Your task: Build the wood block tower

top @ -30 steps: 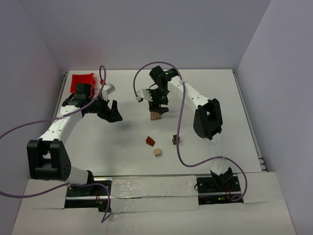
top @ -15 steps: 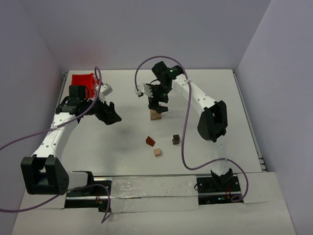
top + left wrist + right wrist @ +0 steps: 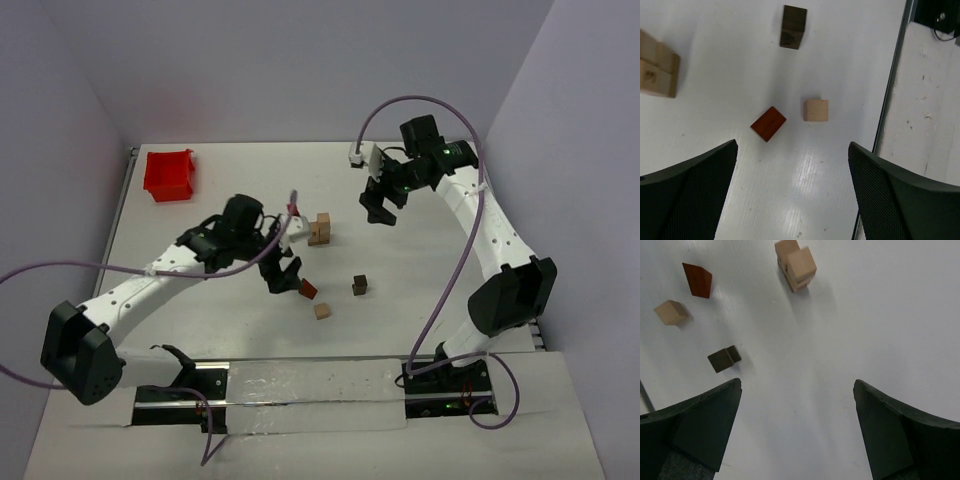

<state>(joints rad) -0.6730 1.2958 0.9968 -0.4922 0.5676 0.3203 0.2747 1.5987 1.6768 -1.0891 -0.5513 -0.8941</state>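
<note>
The wood block tower (image 3: 320, 229) is a short stack of light tan blocks at mid-table; it shows in the left wrist view (image 3: 657, 70) and the right wrist view (image 3: 796, 265). A reddish-brown wedge (image 3: 308, 290), a tan cube (image 3: 322, 311) and a dark brown cube (image 3: 359, 285) lie loose in front of it. My left gripper (image 3: 283, 277) is open and empty, hovering just left of the wedge (image 3: 768, 123). My right gripper (image 3: 380, 213) is open and empty, raised to the right of the tower.
A red plastic bin (image 3: 169, 174) stands at the back left corner. The table's front edge rail (image 3: 890, 100) runs close to the tan cube (image 3: 816, 110). Grey walls enclose the table on three sides.
My right gripper left the tower and swung up and to the right. My left arm moved from beside the red bin to the middle, above the loose blocks.
</note>
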